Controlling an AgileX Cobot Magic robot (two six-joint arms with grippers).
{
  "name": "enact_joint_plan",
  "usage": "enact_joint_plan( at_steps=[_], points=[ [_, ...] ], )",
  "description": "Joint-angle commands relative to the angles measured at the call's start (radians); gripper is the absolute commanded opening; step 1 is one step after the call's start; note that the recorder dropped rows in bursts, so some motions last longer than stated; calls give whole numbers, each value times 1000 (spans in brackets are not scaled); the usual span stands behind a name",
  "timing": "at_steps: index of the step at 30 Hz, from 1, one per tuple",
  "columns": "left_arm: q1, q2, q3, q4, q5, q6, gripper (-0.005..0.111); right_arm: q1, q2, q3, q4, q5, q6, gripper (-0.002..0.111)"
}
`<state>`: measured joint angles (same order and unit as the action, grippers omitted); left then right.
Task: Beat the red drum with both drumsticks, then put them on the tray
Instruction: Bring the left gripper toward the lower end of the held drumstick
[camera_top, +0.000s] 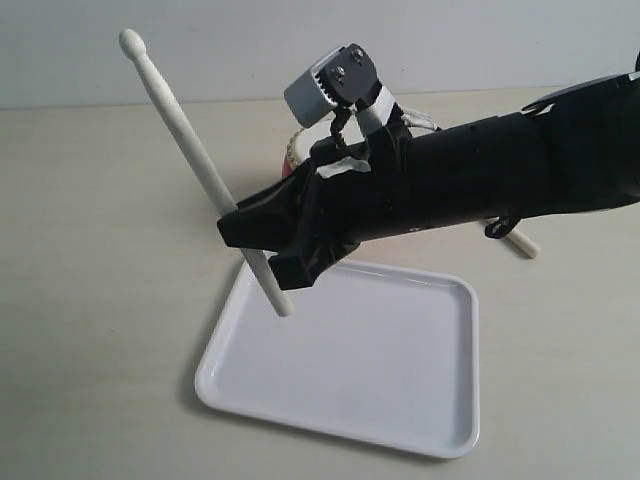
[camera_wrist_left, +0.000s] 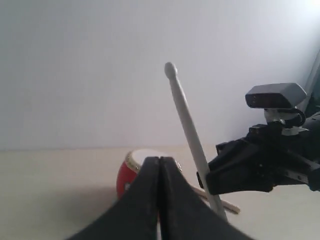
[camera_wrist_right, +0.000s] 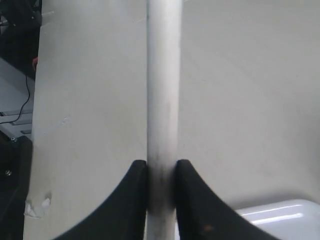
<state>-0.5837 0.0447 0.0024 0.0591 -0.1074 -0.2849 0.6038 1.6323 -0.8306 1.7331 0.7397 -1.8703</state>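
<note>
Pale cream wood pinched between the black fingers of the right hand (camera_wrist_right: 161, 175): one of the drumsticks (camera_top: 180, 130), gripped low on its shaft. Held at a slant, rounded tip high and leaning away from the arm, short butt end down, seen against the far left corner of the tray (camera_top: 400, 385). Hovering well clear of the tray. What it is held this way for, hard to tell. Whether this is the tray stage for this stick or a stage before the beating, can't be judged either. If let go at this slant, might tip over the low rim onto the counter (camera_top: 100, 250).

Left hand (camera_wrist_left: 159, 187) closed, fingers pressed flat together with nothing between them. Held high and back from the work, facing the drum. Not seen in the exterior view.

Second drumstick (camera_wrist_left: 227, 204) lying loose on the counter beside the red drum (camera_wrist_left: 129, 175), past the tray's far edge, apart from both hands. Likely next for pickup. Red drum upright on the counter, mostly hidden behind the right arm (camera_top: 520, 170) in the exterior view, apart from the held stick.
</note>
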Motion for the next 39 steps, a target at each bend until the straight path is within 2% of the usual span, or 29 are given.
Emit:
enact_joint_plan(
  at_steps=[1,3,7,12,16,20,25,28,31,35,39],
  points=[
    [51,66,-2,4,-245,187,0,2,-2,-14,11,14,-10,0],
    [79,94,-7,-59,-241,172,0,2,-2,-14,11,14,-10,0],
    [127,188,-78,-93,-114,170,0,2,-2,-14,11,17,-12,0],
    [129,372,-87,-65,-120,67,0,2,-2,-14,11,17,-39,0],
    [126,523,-85,-21,-206,53,0,2,-2,-14,11,17,-56,0],
    [126,667,-117,115,-281,-57,0,2,-2,-14,11,5,-56,0],
    [126,853,-204,298,-234,-153,0,2,-2,-14,11,-9,-54,0],
    [126,940,-229,329,-241,-167,0,2,-2,-14,11,-9,-52,0],
    [126,988,-232,372,-290,-202,0,2,-2,-14,11,-9,-52,0],
    [126,1019,-232,580,-363,-374,0,2,-2,-14,11,-13,-52,0],
    [145,1037,-232,664,-463,-449,0,2,-2,-14,11,-13,-52,0]
  ],
)
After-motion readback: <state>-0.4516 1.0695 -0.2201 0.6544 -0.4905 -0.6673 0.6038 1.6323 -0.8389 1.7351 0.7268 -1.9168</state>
